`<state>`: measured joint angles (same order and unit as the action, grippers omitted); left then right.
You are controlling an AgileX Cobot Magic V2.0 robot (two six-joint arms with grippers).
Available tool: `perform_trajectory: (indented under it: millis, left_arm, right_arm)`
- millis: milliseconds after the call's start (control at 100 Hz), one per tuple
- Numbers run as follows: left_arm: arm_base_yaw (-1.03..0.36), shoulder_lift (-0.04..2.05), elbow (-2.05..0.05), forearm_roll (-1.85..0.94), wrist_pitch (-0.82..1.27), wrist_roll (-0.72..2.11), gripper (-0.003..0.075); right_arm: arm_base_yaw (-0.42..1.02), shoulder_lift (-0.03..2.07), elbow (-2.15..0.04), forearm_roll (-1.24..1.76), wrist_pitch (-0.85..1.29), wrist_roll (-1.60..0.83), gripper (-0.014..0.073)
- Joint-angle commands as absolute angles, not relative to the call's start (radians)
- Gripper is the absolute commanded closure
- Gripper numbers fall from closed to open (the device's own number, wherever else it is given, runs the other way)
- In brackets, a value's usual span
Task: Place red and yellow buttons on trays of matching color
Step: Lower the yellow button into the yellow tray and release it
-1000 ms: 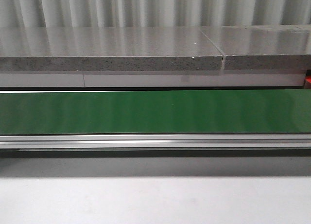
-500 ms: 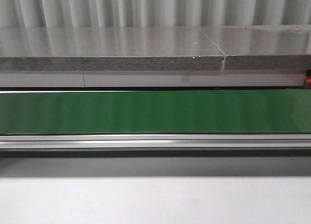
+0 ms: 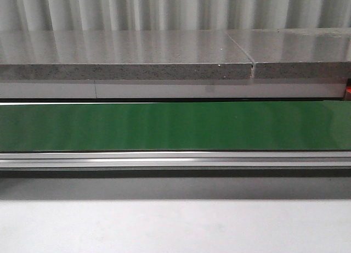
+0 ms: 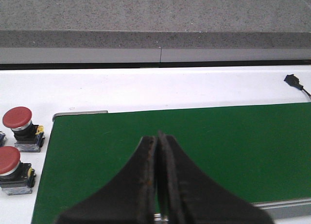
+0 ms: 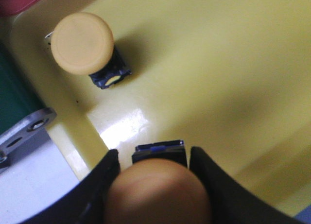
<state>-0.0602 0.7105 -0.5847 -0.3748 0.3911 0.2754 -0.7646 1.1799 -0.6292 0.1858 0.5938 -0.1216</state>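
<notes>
My right gripper [image 5: 154, 178] clamped on a yellow button [image 5: 156, 190] over the yellow tray [image 5: 233, 63], another yellow button [image 5: 83, 44] resting ahead, my left gripper [image 4: 158, 151] pressed closed above the green belt [image 4: 218, 136], two red buttons [image 4: 17, 119] off its side.

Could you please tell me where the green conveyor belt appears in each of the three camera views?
Front view: green conveyor belt spans the full width, mid-picture.
Left wrist view: it fills the lower half, behind the left gripper.
Right wrist view: only a dark green sliver at the left edge.
Shared landmark: the belt's aluminium rail.
</notes>
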Motion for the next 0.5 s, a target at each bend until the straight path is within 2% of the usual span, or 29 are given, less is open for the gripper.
perform_trajectory:
  millis: [0, 490]
  left_arm:
    - [-0.068, 0.706, -0.611, -0.394, 0.321, 0.271, 0.0740]
    - [-0.068, 0.706, -0.611, -0.394, 0.321, 0.271, 0.0740]
  right_arm:
    - [-0.771, 1.199, -0.652, 0.214, 0.526, -0.122, 0.0538]
    - [-0.771, 1.340, -0.652, 0.238, 0.510, -0.122, 0.0537]
